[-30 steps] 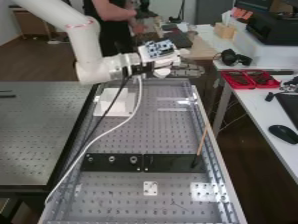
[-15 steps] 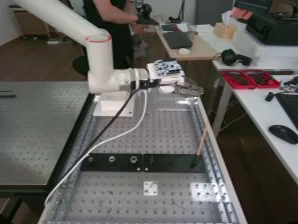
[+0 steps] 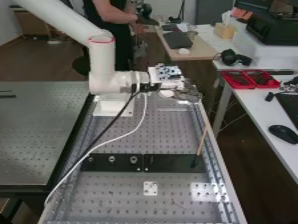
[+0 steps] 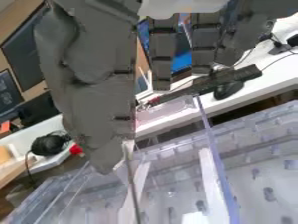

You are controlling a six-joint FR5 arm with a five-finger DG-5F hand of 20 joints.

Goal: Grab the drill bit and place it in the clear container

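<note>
Currently, step in hand: placing, by the look of it, with the thin grey metal drill bit point(image 4: 133, 192) picked up and its release yet to do.
Dark grey hand point(image 4: 96, 95): pinching the drill bit near its upper end, the digits brought together at their tips.
Drill bit: hanging from the fingertips, nearly in line with them, its lower part against the view of the box's walls; whether its tip is below the rim I cannot tell.
Clear plastic container point(image 4: 215, 155): under the hand, at the far end of the perforated metal bench point(image 3: 120, 192).
White arm point(image 3: 102, 60): reaching across the bench's far end.
Wooden stick with a dark tip point(image 3: 201, 142): by the bench's right edge, well apart from the hand.
Next move: check that the bit lies inside the walls, lower if needed, then loosen the pinch without knocking the rim.
</note>
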